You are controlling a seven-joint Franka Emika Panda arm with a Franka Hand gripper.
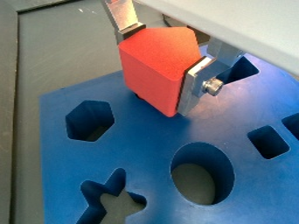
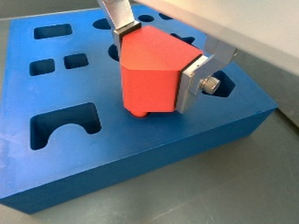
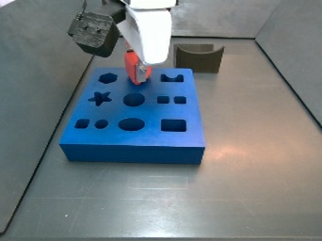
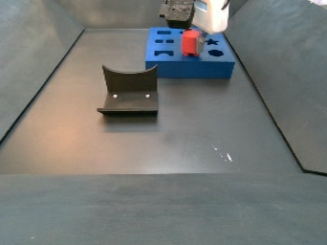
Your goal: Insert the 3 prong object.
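You see the pincer [image 2: 158, 54] clamped on the peg [image 2: 155, 77], one flat silver finger [image 2: 195, 77] pressed against each of two opposite faces. In both wrist views the peg [image 1: 156, 73] is a smooth, matte red-orange plastic piece with a blocky body and a faceted upper end; its prongs are not discernible. Its lower end sits at or just above the top face of the block [image 2: 140, 144]; whether it touches cannot be told.

The block is a thick, flat slab of matte blue plastic with sharp edges, resting on the tabletop [image 3: 239, 188]. Its top face carries shaped through-style pockets. In a wrist view you can make out a hexagonal pocket [image 1: 87, 120], a round pocket [image 1: 201, 171] and a star-shaped pocket [image 1: 114, 199], plus a small square one [image 1: 268, 141]. In another wrist view there is an arch-shaped pocket [image 2: 66, 127]. All visible pockets are empty.

In a side view the peg [image 3: 135, 66] hangs over the far part of the block [image 3: 138, 118], beneath the pincer [image 3: 136, 58]. A dark grey curved piece [image 3: 199, 57] stands on the tabletop beyond the block, apart from it. The tabletop is dull grey metal with a brushed sheen, enclosed by low grey walls [image 3: 283, 56].
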